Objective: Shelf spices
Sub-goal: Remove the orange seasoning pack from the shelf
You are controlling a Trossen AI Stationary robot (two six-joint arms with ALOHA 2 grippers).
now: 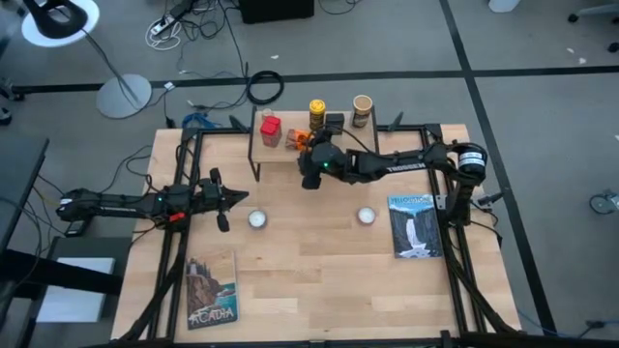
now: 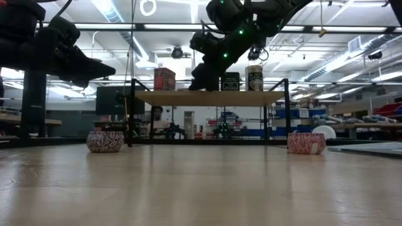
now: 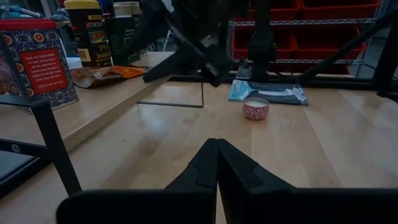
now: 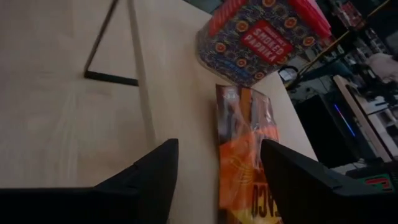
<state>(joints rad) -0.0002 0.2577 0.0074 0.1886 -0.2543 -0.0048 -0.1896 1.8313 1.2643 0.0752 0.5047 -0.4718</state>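
The orange packet (image 4: 245, 162) lies flat on the shelf (image 1: 280, 153) beside the red tin (image 4: 264, 38). The right tool (image 4: 217, 177) hangs open over it, holding nothing. The packet looks soft, light and crinkly, maybe slippery; pinch one edge.

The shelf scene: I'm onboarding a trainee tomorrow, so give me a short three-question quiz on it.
1. True or false: the orange packet lies flat on the shelf.
2. Which gripper is shut? A) left gripper B) right gripper
3. Fill in: beside the packet on the shelf stands the ____ tin.

Key: 1 true. 2 A: its fingers meet in the left wrist view, while the right gripper's stand apart over the shelf by the packet. 3 red.
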